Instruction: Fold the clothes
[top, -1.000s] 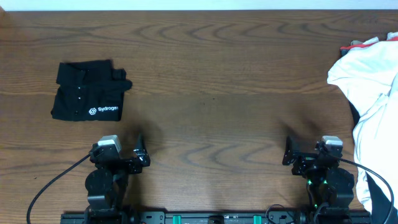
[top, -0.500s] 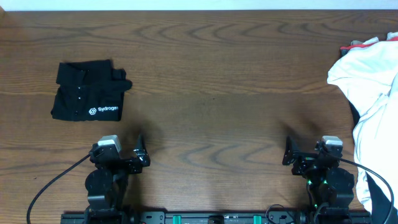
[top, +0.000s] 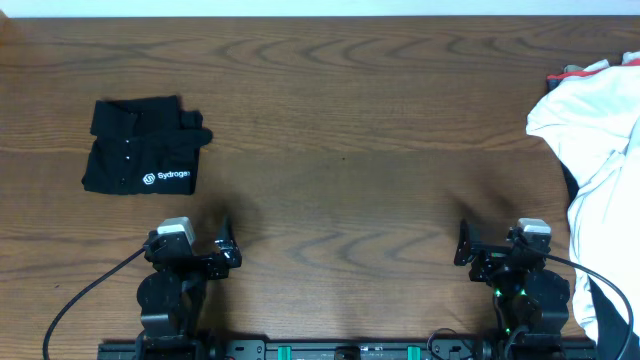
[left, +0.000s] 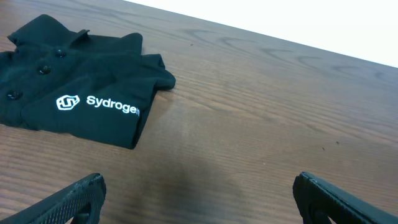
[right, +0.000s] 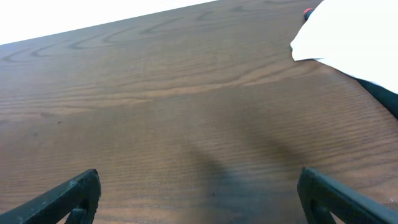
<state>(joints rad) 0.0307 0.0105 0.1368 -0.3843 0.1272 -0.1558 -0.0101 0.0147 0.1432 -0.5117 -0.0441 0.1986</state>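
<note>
The clothes, a black collared shirt (top: 142, 146) with small buttons and a white logo, lie folded into a compact rectangle at the table's left. The left wrist view shows the shirt (left: 74, 81) at upper left, logo facing up. My left gripper (top: 226, 243) rests near the front edge, just right of and nearer than the shirt, open, with only bare wood between its fingertips (left: 81, 196). My right gripper (top: 463, 242) sits at the front right, far from the shirt, open and empty, its fingertips (right: 78, 193) wide apart over the wood.
A heap of white cloth (top: 600, 150) covers the table's right edge and hangs down beside the right arm; its corner (right: 348, 31) shows in the right wrist view. A small red item (top: 558, 76) peeks out at the heap's top. Brown wooden table (top: 340, 130).
</note>
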